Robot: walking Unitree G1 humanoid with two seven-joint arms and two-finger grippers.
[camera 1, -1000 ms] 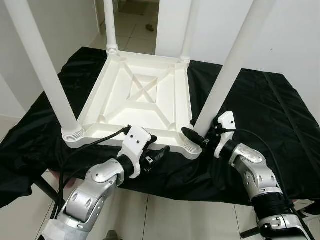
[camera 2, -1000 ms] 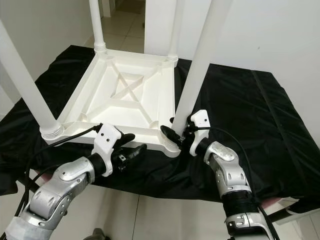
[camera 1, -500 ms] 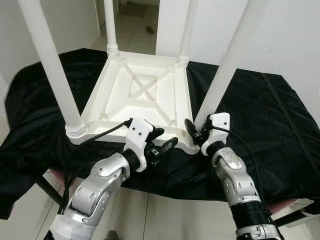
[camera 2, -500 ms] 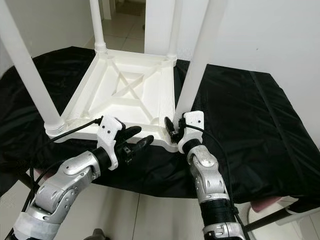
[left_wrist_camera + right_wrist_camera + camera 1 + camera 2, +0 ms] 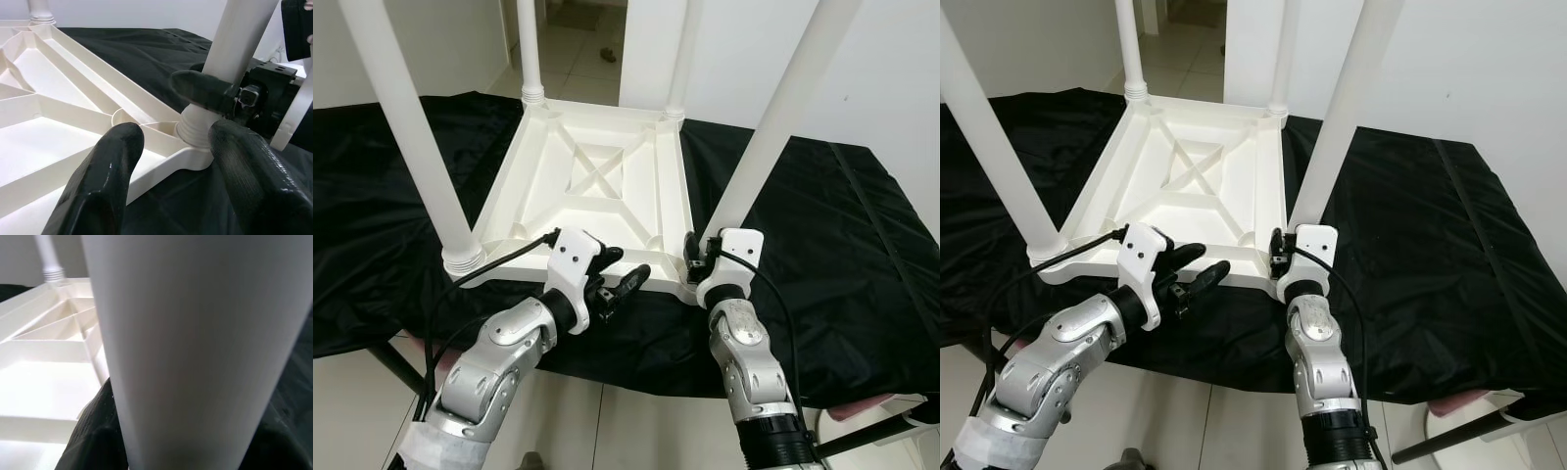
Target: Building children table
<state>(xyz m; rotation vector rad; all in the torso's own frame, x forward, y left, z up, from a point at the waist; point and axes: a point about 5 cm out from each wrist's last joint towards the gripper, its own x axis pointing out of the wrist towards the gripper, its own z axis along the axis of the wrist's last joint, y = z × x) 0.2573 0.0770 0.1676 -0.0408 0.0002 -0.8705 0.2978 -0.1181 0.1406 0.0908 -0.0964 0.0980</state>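
Note:
A white children's table [image 5: 509, 186] lies upside down on a black cloth [image 5: 832, 235], its four legs pointing up. My right gripper [image 5: 693, 257] is at the base of the near right leg [image 5: 773, 117], shut around it just above the threaded collar. In the left wrist view one of its black fingers [image 5: 200, 90] wraps the leg. The same leg [image 5: 195, 347] stands very close in the right wrist view. My left gripper [image 5: 628, 264] is open at the table's front rim, left of that leg, holding nothing.
The black cloth covers a low support that ends just in front of the table. Tiled floor [image 5: 636, 421] lies below my arms. A white wall [image 5: 891, 69] stands behind on the right, and a doorway [image 5: 578, 24] opens at the back.
My right arm has swung in from the right, turning its gripper around the near right leg's base. My left gripper has risen a little.

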